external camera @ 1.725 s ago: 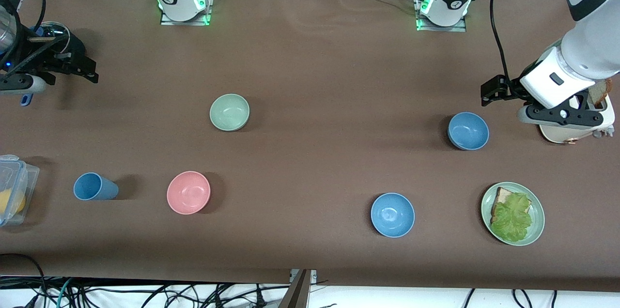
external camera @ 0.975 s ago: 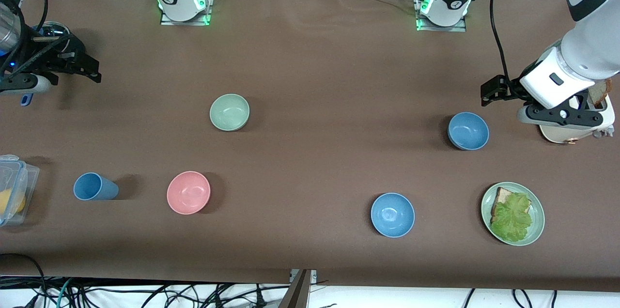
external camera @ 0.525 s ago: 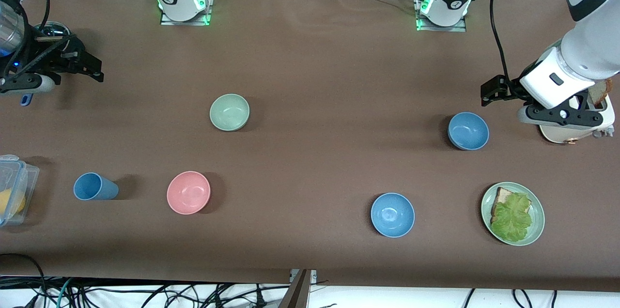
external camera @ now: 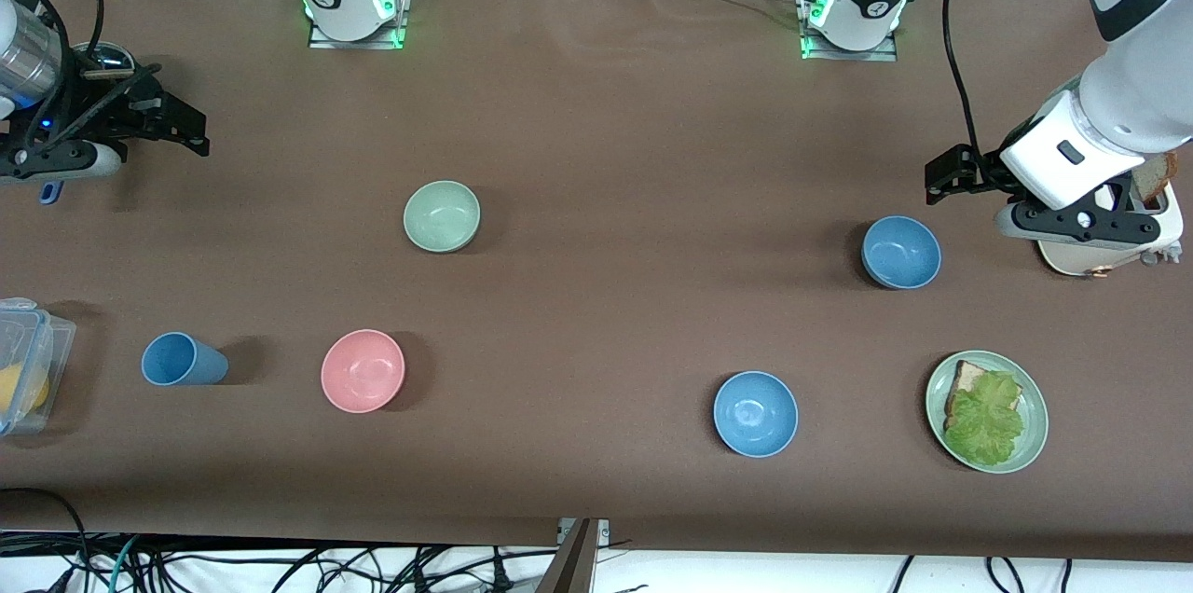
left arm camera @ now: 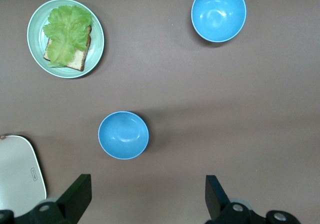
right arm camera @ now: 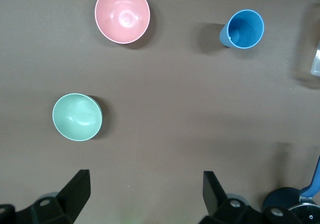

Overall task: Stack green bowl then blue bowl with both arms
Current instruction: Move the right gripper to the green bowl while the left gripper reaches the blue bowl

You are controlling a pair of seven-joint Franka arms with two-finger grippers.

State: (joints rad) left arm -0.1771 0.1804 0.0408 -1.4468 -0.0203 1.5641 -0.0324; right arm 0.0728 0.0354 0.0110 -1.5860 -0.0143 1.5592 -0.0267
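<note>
The green bowl (external camera: 442, 216) sits upright on the table toward the right arm's end; it also shows in the right wrist view (right arm camera: 77, 117). Two blue bowls stand toward the left arm's end, one (external camera: 900, 252) farther from the front camera than the other (external camera: 756, 413). Both show in the left wrist view, one (left arm camera: 123, 135) closer to the fingers than the other (left arm camera: 218, 12). My right gripper (external camera: 198, 132) (right arm camera: 145, 191) is open and empty, up over the table's right-arm end. My left gripper (external camera: 935, 181) (left arm camera: 147, 194) is open and empty, up beside the farther blue bowl.
A pink bowl (external camera: 363, 370) and a blue cup (external camera: 183, 360) stand nearer the front camera than the green bowl. A clear lidded container (external camera: 23, 365) sits at the right arm's end. A green plate with bread and lettuce (external camera: 987, 411) and a white toaster (external camera: 1109, 243) sit at the left arm's end.
My right gripper has drifted a little toward the middle of the table. The left arm and all bowls have not moved.
</note>
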